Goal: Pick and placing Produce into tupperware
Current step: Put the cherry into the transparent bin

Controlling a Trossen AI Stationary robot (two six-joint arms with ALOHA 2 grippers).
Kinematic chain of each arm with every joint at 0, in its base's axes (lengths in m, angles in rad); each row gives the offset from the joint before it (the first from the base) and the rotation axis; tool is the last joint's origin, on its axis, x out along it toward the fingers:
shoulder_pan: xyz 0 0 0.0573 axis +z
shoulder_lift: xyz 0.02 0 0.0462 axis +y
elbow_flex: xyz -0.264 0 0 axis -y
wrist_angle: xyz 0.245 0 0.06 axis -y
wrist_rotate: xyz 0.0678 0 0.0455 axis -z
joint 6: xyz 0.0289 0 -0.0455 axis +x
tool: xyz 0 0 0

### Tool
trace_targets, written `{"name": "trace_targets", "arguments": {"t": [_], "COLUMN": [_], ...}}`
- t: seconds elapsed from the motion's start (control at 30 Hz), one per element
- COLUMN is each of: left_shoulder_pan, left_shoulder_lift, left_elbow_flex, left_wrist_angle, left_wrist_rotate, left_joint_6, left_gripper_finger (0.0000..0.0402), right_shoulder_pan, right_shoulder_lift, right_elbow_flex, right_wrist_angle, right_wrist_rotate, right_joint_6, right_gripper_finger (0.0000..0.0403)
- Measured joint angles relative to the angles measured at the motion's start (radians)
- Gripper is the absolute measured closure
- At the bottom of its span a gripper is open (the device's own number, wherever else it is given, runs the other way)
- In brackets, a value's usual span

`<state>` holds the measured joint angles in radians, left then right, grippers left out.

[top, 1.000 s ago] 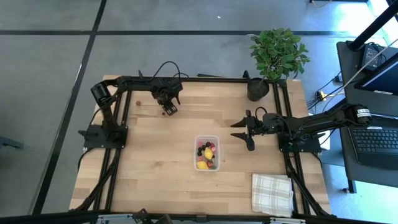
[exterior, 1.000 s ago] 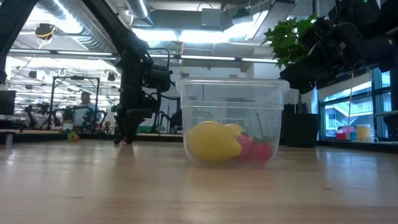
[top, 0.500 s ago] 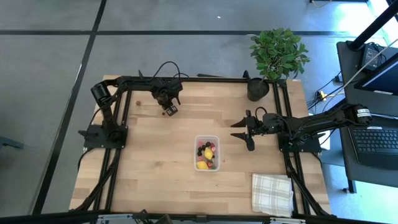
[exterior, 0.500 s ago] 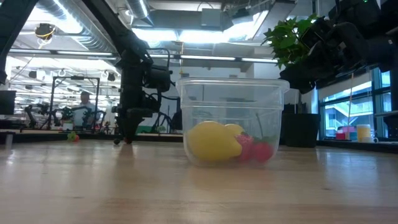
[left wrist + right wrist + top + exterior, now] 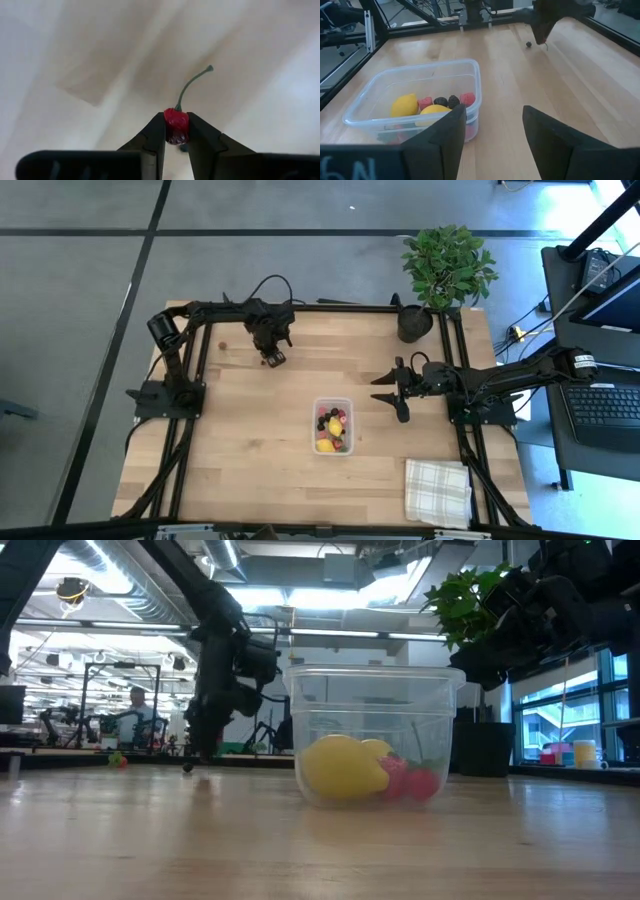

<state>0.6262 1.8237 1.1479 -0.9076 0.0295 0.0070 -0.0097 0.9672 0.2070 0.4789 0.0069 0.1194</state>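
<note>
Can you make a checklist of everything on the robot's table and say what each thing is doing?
Surface: light wooden table, bare over most of its top.
Job's things: clear tupperware near the middle, holding two yellow lemons and red and dark berries; a red cherry with a green stem is pinched in the left gripper; one small dark piece lies loose on the wood near that gripper.
Clutter: checked cloth at a table corner; black plant pot with a leafy plant at another.
Grippers: left shut on the cherry at the far side; right gripper open, beside the tupperware, holding nothing.
Cables: black cable loops over the left arm.
Surroundings: grey floor, a desk with a keyboard.
</note>
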Motion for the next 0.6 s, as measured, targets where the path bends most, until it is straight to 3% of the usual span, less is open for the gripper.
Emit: {"name": "trace_targets", "arguments": {"t": [0.3,0.6], "left_shoulder_pan": [-0.043,-0.196], "left_shoulder_lift": [-0.002,-0.003], "left_elbow_flex": [0.156,0.315], "left_wrist_angle": [-0.120,-0.105], "left_wrist_rotate": [0.327,0.603], "left_joint_6": [0.118,0.294], "left_gripper_finger": [0.0343,0.0338], "right_shoulder_pan": [0.000,0.000], "right_shoulder_lift": [0.000,0.000], "right_elbow_flex": [0.000,0.000], "right_wrist_angle": [0.000,0.000], "right_wrist_rotate": [0.000,0.000], "right_joint_6": [0.002,-0.022], "right_gripper_finger": [0.0205,0.0205]}}
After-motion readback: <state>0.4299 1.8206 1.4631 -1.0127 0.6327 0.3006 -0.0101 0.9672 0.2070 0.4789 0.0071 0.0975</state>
